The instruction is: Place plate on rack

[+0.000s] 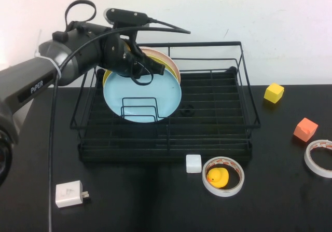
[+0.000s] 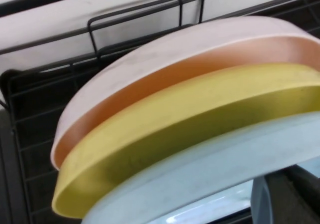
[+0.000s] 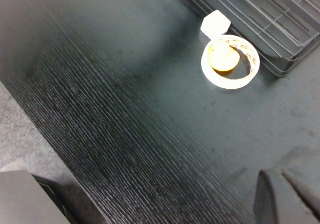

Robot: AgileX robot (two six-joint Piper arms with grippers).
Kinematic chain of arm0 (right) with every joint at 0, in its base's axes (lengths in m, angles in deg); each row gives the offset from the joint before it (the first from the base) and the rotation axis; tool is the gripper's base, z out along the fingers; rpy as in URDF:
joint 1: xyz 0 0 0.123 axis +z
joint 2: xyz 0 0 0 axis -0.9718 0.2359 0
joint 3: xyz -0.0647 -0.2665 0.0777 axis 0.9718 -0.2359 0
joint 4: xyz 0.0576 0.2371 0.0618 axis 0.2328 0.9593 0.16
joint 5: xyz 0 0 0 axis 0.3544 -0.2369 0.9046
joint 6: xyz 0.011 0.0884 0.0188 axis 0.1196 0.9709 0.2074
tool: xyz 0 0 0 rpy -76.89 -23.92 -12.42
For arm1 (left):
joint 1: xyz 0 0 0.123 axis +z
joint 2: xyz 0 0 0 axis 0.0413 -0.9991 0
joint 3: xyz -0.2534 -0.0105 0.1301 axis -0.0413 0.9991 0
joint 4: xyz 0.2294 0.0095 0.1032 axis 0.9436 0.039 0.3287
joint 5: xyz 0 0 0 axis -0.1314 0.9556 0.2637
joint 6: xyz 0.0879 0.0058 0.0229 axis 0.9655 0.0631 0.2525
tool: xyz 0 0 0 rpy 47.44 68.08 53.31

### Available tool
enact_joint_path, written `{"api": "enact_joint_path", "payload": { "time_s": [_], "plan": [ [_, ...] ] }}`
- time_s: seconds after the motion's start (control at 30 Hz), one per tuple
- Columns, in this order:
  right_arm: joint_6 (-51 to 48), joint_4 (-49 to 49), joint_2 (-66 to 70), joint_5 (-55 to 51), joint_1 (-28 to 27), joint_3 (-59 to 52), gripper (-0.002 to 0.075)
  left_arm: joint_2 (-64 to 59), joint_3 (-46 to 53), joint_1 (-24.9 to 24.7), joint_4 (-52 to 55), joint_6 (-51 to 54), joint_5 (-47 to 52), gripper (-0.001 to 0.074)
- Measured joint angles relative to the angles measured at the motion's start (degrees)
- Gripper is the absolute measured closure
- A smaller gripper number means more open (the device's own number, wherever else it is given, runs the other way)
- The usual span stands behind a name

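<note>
The light blue plate (image 1: pixel 142 97) stands on edge inside the black wire rack (image 1: pixel 218 133), at its left, behind an upright wire divider. It leans against a yellow plate (image 1: pixel 107 76) and a pale pink plate (image 1: pixel 168 60) behind it. My left gripper (image 1: pixel 142 68) is at the blue plate's top rim and shut on nothing. In the left wrist view the blue plate (image 2: pixel 210 174), the yellow plate (image 2: pixel 175 134) and the pink plate (image 2: pixel 150 73) are stacked close, with one finger (image 2: pixel 265 204) against the blue plate's face. My right gripper (image 3: pixel 287 194) is shut and empty above the bare table, out of the high view.
In front of the rack lie a white cube (image 1: pixel 193 163) and a tape roll (image 1: pixel 223 176) with a yellow duck inside. A yellow cube (image 1: pixel 274 93), an orange cube (image 1: pixel 305 129) and a second tape roll (image 1: pixel 319 158) are at the right. A white charger (image 1: pixel 70 193) lies at the front left.
</note>
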State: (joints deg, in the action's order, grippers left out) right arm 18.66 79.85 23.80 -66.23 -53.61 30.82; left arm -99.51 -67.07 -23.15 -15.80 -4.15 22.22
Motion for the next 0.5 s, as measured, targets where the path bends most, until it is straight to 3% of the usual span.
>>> {"api": "enact_joint_path", "payload": {
  "time_s": [0.5],
  "plan": [
    [-0.9, -1.2, 0.0, -1.7, 0.0, 0.0, 0.0728, 13.8, 0.0, 1.3, 2.6, -0.1, 3.8, 0.0736]
  ]
}}
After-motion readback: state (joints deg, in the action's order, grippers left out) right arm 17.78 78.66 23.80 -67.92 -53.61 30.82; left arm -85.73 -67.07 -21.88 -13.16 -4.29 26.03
